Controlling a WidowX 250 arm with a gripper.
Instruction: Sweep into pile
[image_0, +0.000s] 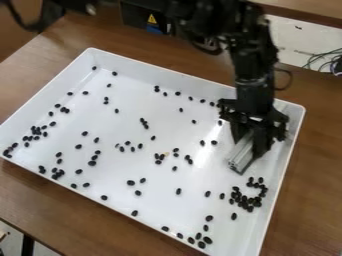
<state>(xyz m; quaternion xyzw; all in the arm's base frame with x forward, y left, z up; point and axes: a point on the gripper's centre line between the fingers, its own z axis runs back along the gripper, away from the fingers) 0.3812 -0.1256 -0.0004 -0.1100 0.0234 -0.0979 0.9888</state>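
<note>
Now, hand (252, 137) clenched on metal bar (242, 154), right side of tray (187, 81); beans (256, 204) strewn across tray. Beans probably light, quick to roll; stiff bar best gripped mid-length.

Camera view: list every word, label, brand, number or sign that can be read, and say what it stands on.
No words, numbers or brands can be read.
Yellow triangle sign, on the black box at the top: its symbol is too small to read.
Blue label, just below it: any print is too small to read.
</note>
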